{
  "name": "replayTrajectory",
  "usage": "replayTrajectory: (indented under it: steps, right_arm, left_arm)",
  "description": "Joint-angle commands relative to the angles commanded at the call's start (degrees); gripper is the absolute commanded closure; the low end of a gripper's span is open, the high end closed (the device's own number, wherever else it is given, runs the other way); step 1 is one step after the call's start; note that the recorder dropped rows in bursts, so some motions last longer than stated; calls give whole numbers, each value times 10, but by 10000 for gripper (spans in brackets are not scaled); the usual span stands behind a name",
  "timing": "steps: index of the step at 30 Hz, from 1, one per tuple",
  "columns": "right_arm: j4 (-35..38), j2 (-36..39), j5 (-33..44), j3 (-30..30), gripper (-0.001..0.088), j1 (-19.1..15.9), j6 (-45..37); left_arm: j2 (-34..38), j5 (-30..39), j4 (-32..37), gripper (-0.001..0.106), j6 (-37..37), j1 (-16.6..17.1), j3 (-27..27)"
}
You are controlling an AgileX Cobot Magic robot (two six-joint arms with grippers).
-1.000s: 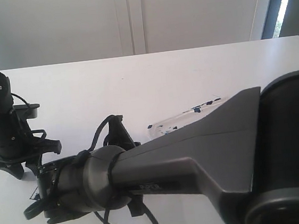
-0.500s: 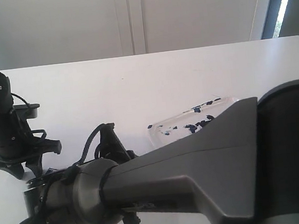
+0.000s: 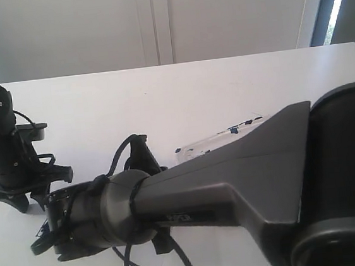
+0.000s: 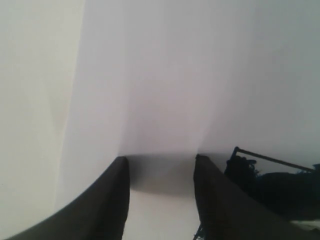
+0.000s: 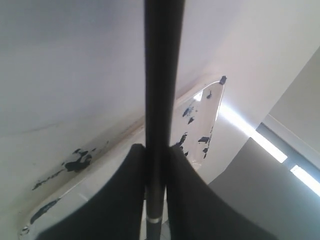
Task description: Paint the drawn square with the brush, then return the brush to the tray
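My right gripper [image 5: 156, 149] is shut on the brush [image 5: 162, 75], whose long black handle runs straight out between the fingers; its tip is out of view. In the exterior view that gripper [image 3: 41, 241] hangs low at the front left, just in front of my left gripper [image 3: 26, 201]. The left gripper [image 4: 160, 159] stands open, its fingertips [image 4: 122, 162] on the white paper with nothing between them. Beside it a thin black line of the drawn square [image 4: 270, 160] shows, with a dark blue smear. The tray [image 3: 228, 134] with paint blobs lies mid-table, mostly behind my right arm.
The thick right arm [image 3: 245, 176] crosses the front of the white table [image 3: 192, 93] from the right and hides much of it. In the right wrist view the tray [image 5: 200, 120] carries several dark paint smears. A wall and a window strip stand behind the table.
Half a second ago the right arm had dipped toward the front left, uncovering more of the tray. It is now back up where it was a second ago. The left arm has not moved.
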Motion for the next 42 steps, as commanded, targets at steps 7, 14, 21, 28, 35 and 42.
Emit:
replayTrajectory:
  steps: [7, 14, 21, 28, 35, 42]
  right_arm:
    - [36, -41, 0, 0, 868, 3, 18]
    - [64, -77, 0, 4, 868, 3, 52]
    - [93, -84, 0, 41, 868, -16, 70]
    - [104, -150, 0, 102, 868, -66, 142]
    - [180, -226, 0, 146, 868, -76, 162]
    - [162, -241, 0, 171, 868, -78, 228]
  left_arm:
    - [-2, -28, -6, 574, -2, 0, 0]
    - [-36, -52, -12, 574, -5, 4, 0]
    - [-118, -70, -2, 574, -2, 6, 0]
    - [-148, -73, 39, 574, -36, 6, 0]
    - [-164, -61, 41, 574, -46, 6, 0]
    - [-223, -55, 41, 574, -45, 6, 7]
